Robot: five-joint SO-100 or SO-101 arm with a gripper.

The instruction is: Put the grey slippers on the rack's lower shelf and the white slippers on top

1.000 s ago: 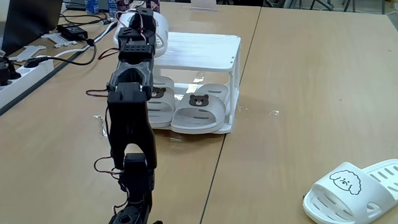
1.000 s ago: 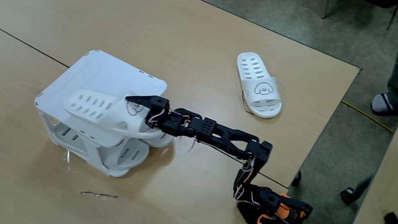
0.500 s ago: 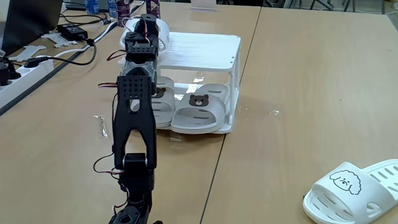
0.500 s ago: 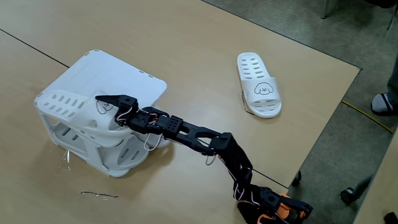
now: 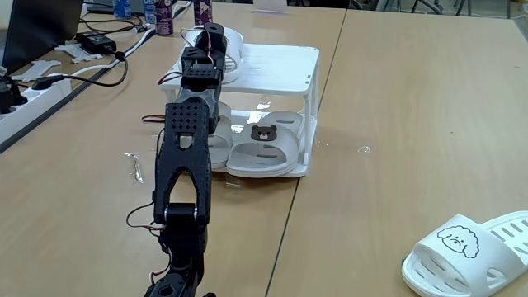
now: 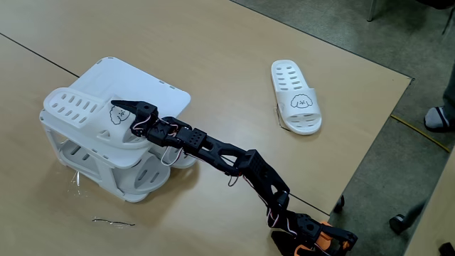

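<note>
Wooden tabletop, pale brown, matte, a seam running down the middle of the frame in a fixed view; in the other fixed view its far edge drops to grey floor at the right.

Black arm, jointed links with loose red and white wires, stretches from lower right to centre left of the frame, up to the rack. In a fixed view the arm stands in the left-centre foreground and hides the rack's left side and part of one grey slipper.

Rack, white plastic, smooth top tier, thin corner posts, glossy reflective lower shelf.

Grey slippers: both on the lower shelf, side by side, light grey, slotted straps, dark bear emblem visible on the right one.

White slippers: one lies on the rack's top tier at left of frame, slotted, dog face drawn near the gripper. The other lies flat on the table well apart from the rack, upper right of frame; in a fixed view it sits at lower right.

Gripper: dark fingers on the top slipper's strap; whether clamped or released, cannot tell.

Cables, power strip and bottles at upper left of frame.
</note>
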